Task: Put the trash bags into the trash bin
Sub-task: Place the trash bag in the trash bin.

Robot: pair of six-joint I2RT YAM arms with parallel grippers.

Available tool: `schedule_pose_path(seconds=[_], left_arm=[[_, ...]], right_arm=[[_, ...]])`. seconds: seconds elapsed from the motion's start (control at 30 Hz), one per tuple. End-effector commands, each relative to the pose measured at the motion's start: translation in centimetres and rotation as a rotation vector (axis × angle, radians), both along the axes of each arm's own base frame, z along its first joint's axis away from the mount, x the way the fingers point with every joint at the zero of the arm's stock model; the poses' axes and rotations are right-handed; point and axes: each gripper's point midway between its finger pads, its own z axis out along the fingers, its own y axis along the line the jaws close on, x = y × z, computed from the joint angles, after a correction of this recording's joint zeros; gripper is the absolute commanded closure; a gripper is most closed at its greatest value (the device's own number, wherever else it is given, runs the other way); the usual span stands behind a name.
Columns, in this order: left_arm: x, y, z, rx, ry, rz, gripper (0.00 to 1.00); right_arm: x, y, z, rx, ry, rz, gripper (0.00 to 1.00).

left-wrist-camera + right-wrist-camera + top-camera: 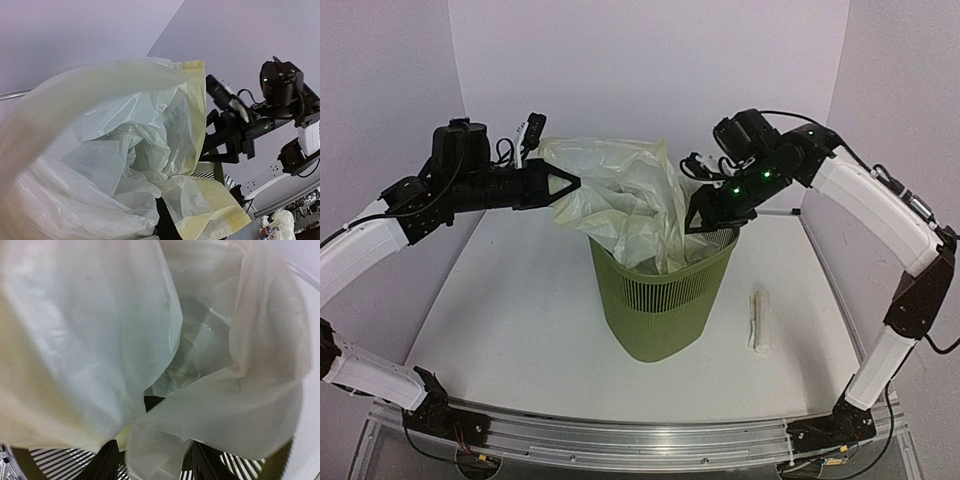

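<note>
The thin, translucent yellowish-white plastic trash bag (620, 200) sits half inside the olive-green slatted plastic bin (665, 300), billowing above its rim. Above the bin's left rim, the left gripper (566, 185) pinches the film, apparently to hold the mouth spread. At the bin's right rim, the right gripper (700, 220) stands parted, with film loose between its fingers.

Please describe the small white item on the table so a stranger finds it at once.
Find the central green slatted bin. To its right, apart from it, lies a small white roll. Unlike the big crinkly bag in the bin, it is compact and opaque.
</note>
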Motion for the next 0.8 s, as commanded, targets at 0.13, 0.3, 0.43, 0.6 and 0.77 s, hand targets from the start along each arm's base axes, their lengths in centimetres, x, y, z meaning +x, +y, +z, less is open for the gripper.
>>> schedule_pose_path(seconds=[0.13, 0.3, 0.43, 0.6, 0.77], left_arm=[[0.4, -0.9, 1.8, -0.032, -0.043, -0.031, 1.0], [0.6, -1.3, 1.7, -0.034, -0.045, -0.043, 1.0], [0.5, -1.6, 2.1, -0.037, -0.044, -0.059, 1.0], [0.5, -1.6, 2.1, -0.038, -0.037, -0.056, 1.0], [0.5, -1.5, 2.2, -0.039, -0.039, -0.055, 1.0]], right_arm=[[-1.5, -1.3, 8.7, 0.141, -0.259, 0.082, 0.35], [0.3, 2.1, 9.2, 0.169, -0.398, 0.249, 0.32], [3.9, 3.7, 7.7, 0.052, -0.496, 0.292, 0.28], [5.8, 5.8, 5.6, 0.024, -0.49, 0.34, 0.25], [9.3, 5.9, 3.6, -0.058, -0.512, 0.231, 0.39]])
